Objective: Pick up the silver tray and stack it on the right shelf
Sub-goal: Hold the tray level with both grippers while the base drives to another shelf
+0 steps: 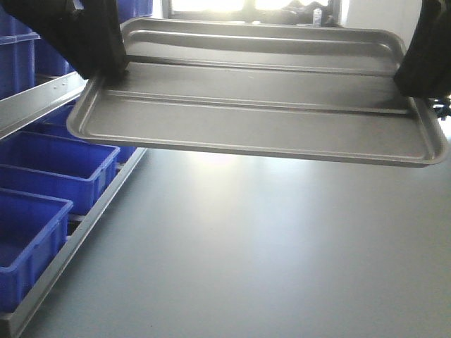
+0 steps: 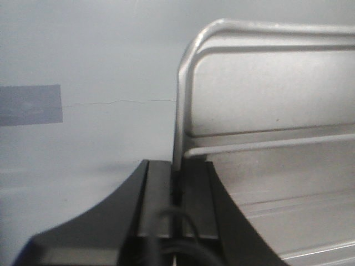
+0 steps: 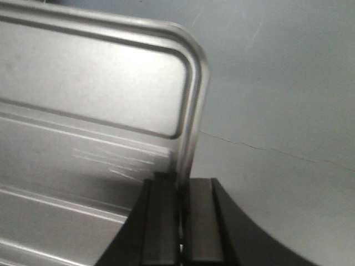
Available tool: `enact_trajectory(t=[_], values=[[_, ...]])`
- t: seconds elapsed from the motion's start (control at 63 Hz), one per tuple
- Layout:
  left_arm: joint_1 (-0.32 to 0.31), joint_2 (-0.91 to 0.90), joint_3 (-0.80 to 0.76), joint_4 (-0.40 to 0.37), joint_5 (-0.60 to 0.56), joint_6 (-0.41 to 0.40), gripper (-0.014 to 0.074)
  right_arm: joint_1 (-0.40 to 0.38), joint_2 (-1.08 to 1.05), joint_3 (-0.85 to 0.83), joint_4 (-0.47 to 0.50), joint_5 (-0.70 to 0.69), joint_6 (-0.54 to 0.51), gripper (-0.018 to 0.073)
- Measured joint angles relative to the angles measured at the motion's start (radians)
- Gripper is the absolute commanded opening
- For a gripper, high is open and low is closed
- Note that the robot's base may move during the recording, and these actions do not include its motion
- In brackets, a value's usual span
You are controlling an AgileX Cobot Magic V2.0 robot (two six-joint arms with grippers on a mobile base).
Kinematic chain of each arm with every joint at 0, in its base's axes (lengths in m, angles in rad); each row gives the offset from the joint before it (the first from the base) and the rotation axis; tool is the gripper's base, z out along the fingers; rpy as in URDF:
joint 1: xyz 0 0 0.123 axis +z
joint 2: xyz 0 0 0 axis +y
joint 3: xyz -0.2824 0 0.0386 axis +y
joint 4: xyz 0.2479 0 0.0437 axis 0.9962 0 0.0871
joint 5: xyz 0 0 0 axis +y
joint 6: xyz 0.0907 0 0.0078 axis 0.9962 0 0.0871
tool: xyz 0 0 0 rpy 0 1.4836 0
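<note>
Silver tray (image 1: 261,105) hangs clear of the floor and fills the upper half of the front view. Its near long rim is lowest in the frame, and its two raised ridges run left to right across its floor. It is carried by its short ends. The left pincer (image 1: 113,67) grips the rim at the upper left of the frame. In its wrist view the two black fingers (image 2: 158,199) stand narrow, with the tray's edge pinched between them below a rounded corner. The right pincer (image 1: 412,77) clamps the opposite rim at the upper right, and its own wrist view shows the same narrow hold under a rounded corner. Beneath lies the plain grey floor, marked with a thin hairline (image 2: 122,101) and a bluish rectangular patch (image 2: 30,105). Farther off at the left of the frame, blue bins (image 1: 56,165) sit in a steel-railed rack (image 1: 81,236). Bright windows (image 1: 211,5) glare beyond the tray's far rim.
</note>
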Motion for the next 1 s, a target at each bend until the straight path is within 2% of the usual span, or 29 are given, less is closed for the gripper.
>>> enact_trajectory(t=[0.999], values=[[0.0, 0.0, 0.0, -0.001, 0.002, 0.001, -0.0093, 0.0, 0.0, 0.0, 0.0, 0.002, 0.0, 0.0057]])
